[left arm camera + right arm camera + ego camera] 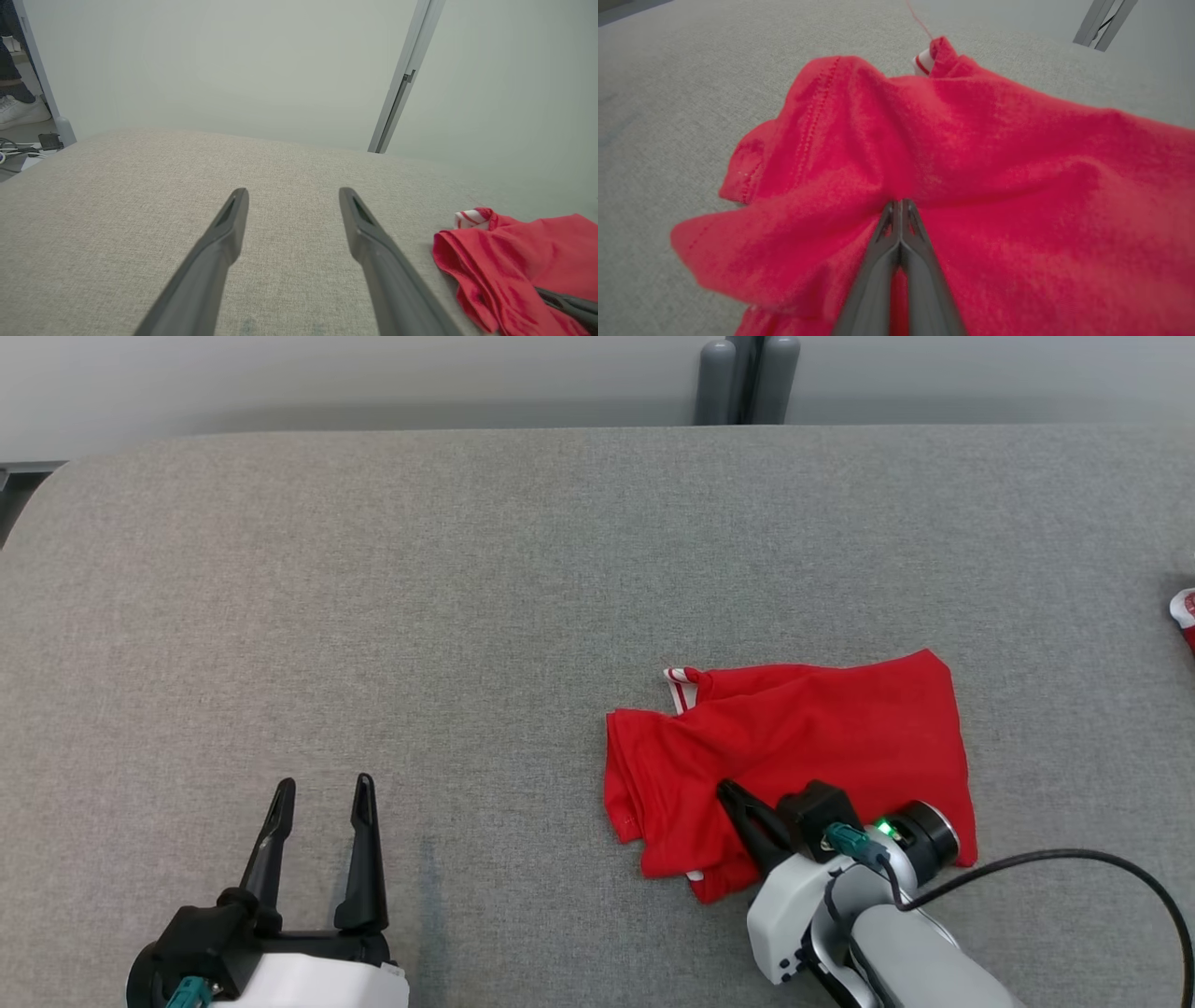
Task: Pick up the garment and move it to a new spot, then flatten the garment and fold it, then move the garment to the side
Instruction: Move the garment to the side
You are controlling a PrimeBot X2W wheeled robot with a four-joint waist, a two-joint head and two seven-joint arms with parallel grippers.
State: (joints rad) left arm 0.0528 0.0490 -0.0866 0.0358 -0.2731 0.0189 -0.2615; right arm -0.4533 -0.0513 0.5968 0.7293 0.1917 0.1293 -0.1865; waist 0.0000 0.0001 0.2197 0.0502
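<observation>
A crumpled red garment (803, 747) with a white-striped trim lies on the grey padded table (373, 616), right of centre. My right gripper (733, 795) rests on its near edge. In the right wrist view the two fingers meet at the tips (900, 205), with the red garment (971, 149) pinched there and folds running into them. My left gripper (322, 789) stands open over bare table at the lower left, well clear of the cloth. The left wrist view has this gripper (293, 193) holding nothing, with the garment (509, 252) to its right.
A small red and white item (1184, 611) pokes in at the table's right edge. Two grey posts (747, 378) stand behind the far edge. Off the table's left end, a person's white shoe (18, 112) and some cables (18, 151) lie on the floor.
</observation>
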